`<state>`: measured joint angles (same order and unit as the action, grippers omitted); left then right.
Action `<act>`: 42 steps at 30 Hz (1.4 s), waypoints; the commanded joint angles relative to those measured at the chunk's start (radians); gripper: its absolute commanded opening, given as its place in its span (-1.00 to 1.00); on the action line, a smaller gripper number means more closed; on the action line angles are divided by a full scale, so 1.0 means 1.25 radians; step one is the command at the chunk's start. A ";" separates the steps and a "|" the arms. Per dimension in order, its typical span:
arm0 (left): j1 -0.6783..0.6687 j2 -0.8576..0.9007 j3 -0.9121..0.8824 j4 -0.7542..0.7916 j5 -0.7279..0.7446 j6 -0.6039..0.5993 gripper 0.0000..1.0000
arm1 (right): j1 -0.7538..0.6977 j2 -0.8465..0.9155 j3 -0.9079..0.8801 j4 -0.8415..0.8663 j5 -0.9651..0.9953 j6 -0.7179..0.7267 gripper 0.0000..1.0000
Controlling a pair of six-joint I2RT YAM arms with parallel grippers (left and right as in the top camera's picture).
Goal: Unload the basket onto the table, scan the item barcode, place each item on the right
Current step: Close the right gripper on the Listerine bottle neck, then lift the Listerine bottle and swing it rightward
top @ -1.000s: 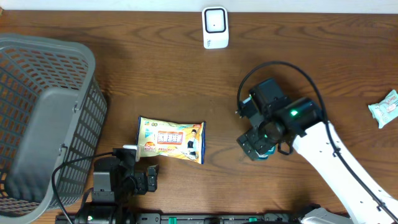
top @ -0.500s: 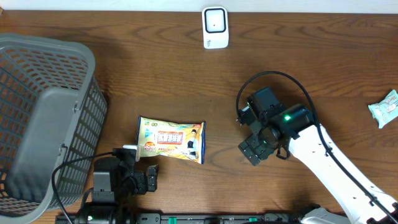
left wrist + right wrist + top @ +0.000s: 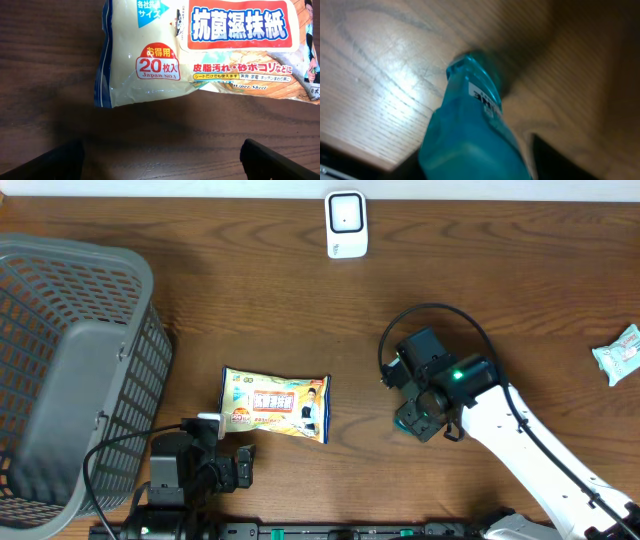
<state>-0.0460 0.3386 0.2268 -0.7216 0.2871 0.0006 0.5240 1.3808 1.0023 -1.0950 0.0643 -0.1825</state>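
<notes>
A teal see-through bottle (image 3: 470,135) stands upright on the wooden table, its base pointing away from the right wrist camera. My right gripper (image 3: 420,420) is down over the bottle, right of the table's middle, with both dark fingers pressed against its sides. A cream wipes packet (image 3: 276,404) with red and blue print lies left of centre. My left gripper (image 3: 160,167) stands open just short of the packet's near edge, with only bare wood between its fingers. The white scanner (image 3: 346,224) stands at the far edge.
A grey mesh basket (image 3: 60,380) fills the left side of the table. A small pale green packet (image 3: 620,353) lies at the right edge. A black cable loops above the right wrist.
My right gripper's jaws have drawn in from wide open onto the teal bottle, and the wrist has turned slightly. The left arm and the wipes packet have not moved.
</notes>
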 commanded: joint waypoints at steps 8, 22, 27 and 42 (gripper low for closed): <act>0.002 -0.002 0.004 0.000 0.007 0.005 0.99 | 0.033 -0.004 0.033 -0.030 0.005 0.002 -0.98; 0.002 -0.002 0.004 0.000 0.007 0.005 0.99 | 0.031 -0.004 0.211 -0.050 -0.289 0.007 -0.98; 0.002 -0.002 0.004 0.000 0.007 0.005 0.99 | 0.031 -0.006 0.233 -0.043 -0.439 0.007 -0.98; 0.002 -0.002 0.004 0.000 0.007 0.005 0.99 | -0.070 -0.068 0.238 -0.052 -0.968 0.198 -0.98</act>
<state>-0.0460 0.3386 0.2268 -0.7219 0.2871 0.0006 0.4850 1.3186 1.2621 -1.1526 -0.9325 -0.0711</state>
